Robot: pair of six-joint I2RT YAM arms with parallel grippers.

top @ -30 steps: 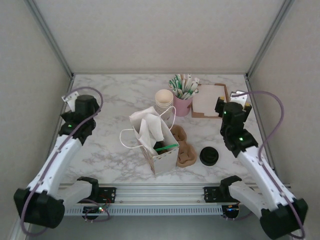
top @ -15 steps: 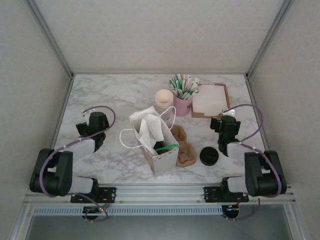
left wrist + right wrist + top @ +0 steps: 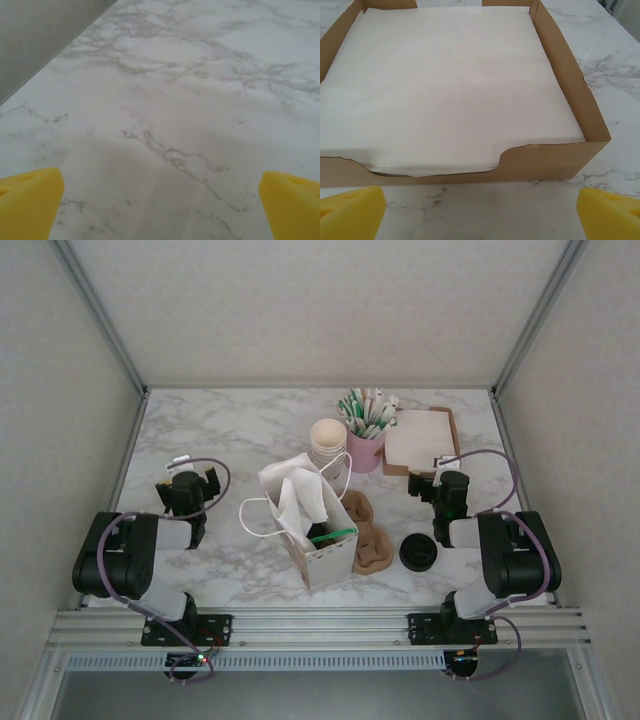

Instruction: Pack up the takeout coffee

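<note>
Presently we find the left tool [image 3: 160,202] spread wide over the worktop [image 3: 175,90], the right tool [image 3: 480,212] likewise wide, empty, facing the napkin tray [image 3: 545,162].

A stack of cream paper cups [image 3: 328,443] stands on the marble table [image 3: 230,430], touching a pink cup of green-and-white sticks [image 3: 366,445]. Just right of that cup, a cardboard tray [image 3: 545,162] holds white napkins [image 3: 445,85]. Nearer, a brown pulp cup carrier [image 3: 372,540] lies beside a squat black stack of lids [image 3: 418,552].

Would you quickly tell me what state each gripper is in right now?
Left gripper: open, holding nothing.
Right gripper: open, holding nothing.
</note>
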